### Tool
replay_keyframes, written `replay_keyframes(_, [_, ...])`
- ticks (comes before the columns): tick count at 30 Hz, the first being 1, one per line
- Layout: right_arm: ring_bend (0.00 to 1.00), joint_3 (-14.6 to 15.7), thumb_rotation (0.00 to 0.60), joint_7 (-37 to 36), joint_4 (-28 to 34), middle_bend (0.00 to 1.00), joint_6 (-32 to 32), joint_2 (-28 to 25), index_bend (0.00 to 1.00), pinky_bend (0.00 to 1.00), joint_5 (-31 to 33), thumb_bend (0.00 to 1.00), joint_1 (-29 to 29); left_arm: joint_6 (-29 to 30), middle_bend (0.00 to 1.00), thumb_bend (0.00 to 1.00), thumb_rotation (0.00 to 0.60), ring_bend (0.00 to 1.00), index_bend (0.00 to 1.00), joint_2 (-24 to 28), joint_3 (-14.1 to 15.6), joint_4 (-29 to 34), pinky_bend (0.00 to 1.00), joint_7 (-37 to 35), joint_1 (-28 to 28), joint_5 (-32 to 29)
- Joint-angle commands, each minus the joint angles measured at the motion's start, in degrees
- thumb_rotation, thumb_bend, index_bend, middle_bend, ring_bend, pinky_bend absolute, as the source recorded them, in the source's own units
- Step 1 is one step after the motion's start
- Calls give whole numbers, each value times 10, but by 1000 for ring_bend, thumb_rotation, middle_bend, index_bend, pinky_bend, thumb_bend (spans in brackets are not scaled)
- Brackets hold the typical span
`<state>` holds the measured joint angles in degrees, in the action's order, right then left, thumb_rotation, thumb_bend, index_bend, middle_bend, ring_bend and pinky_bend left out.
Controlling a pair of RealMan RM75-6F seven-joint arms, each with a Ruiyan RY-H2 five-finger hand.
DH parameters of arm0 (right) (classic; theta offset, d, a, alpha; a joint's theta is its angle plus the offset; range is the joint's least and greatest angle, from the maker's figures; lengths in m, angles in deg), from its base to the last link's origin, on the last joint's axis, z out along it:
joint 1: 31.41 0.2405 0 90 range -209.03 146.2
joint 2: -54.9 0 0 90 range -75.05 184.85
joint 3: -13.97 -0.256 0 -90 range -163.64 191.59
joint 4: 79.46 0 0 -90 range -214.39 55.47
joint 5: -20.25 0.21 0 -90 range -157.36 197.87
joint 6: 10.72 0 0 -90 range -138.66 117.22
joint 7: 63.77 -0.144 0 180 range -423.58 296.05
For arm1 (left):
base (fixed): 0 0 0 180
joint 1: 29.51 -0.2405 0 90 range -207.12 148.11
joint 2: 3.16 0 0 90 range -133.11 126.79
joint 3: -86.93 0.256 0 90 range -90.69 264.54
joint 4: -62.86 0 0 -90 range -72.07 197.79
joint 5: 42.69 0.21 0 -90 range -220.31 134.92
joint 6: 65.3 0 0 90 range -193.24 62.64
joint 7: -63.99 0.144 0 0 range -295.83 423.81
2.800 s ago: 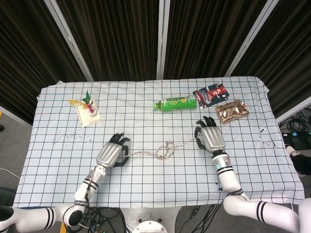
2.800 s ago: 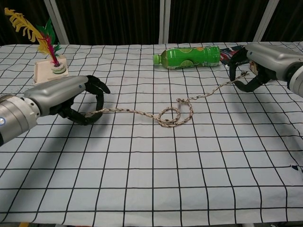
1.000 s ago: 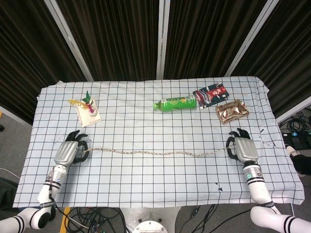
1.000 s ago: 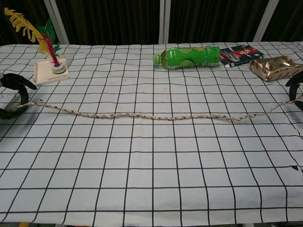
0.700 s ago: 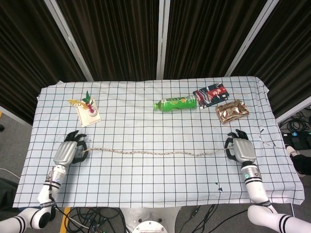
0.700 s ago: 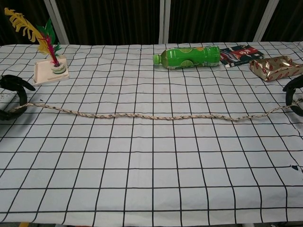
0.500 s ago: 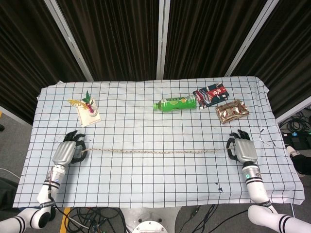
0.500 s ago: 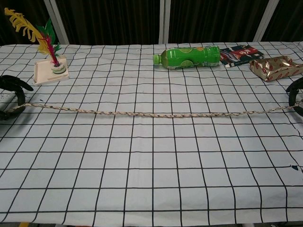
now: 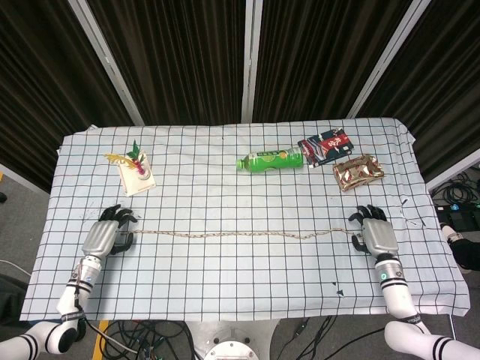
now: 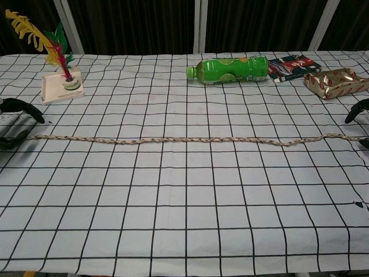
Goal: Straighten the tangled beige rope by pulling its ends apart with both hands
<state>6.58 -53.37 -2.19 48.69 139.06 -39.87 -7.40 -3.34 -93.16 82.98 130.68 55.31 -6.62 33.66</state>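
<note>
The beige rope [image 9: 240, 235] lies flat on the checked cloth in a nearly straight line with no knot, and also crosses the chest view as the rope [image 10: 184, 139]. My left hand [image 9: 105, 237] sits at its left end with fingers spread. That end lies on the cloth between the thumb and fingers. My right hand [image 9: 377, 234] sits at the right end, fingers apart, and the rope tip lies beside its lower finger [image 10: 362, 142]. Neither hand visibly holds the rope. Only the finger ends of both hands show in the chest view.
A green bottle [image 9: 270, 160] lies on its side at the back centre. A dark snack packet [image 9: 325, 145] and a shiny wrapped packet [image 9: 358, 172] lie to its right. A small tray with feathers [image 9: 136, 172] stands at the back left.
The rope went from a knotted tangle to a taut, lifted line. It has now dropped onto the cloth with a slight wave near the right end, and both hands' fingers have spread away from it.
</note>
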Motion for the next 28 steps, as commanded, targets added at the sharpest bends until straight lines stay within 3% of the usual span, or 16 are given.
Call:
replay_keyframes(1, [0, -1, 600, -4, 5, 88, 6, -3, 212, 0, -6, 256, -4, 2, 112, 462, 479, 0, 206, 3, 0, 6, 0, 3, -1, 0])
replay_keyframes(8, [0, -10, 600, -27, 49, 85, 47, -39, 198, 0, -37, 254, -21, 45, 80, 300, 504, 0, 145, 36, -12, 57, 0, -10, -17, 8])
replay_keyframes(14, [0, -5, 600, -72, 115, 114, 111, -121, 196, 0, -113, 272, -53, 127, 80, 196, 562, 0, 148, 130, -28, 132, 0, -4, -54, 22])
replay_keyframes(20, [0, 31, 600, -110, 163, 127, 194, -202, 196, 0, -204, 273, -108, 211, 88, 190, 600, 0, 201, 206, -14, 165, 0, 31, -113, 36])
replay_keyframes(28, [0, 67, 600, -134, 167, 123, 256, -211, 196, 0, -255, 273, -163, 298, 88, 190, 600, 0, 202, 228, 24, 209, 0, 53, -191, 60])
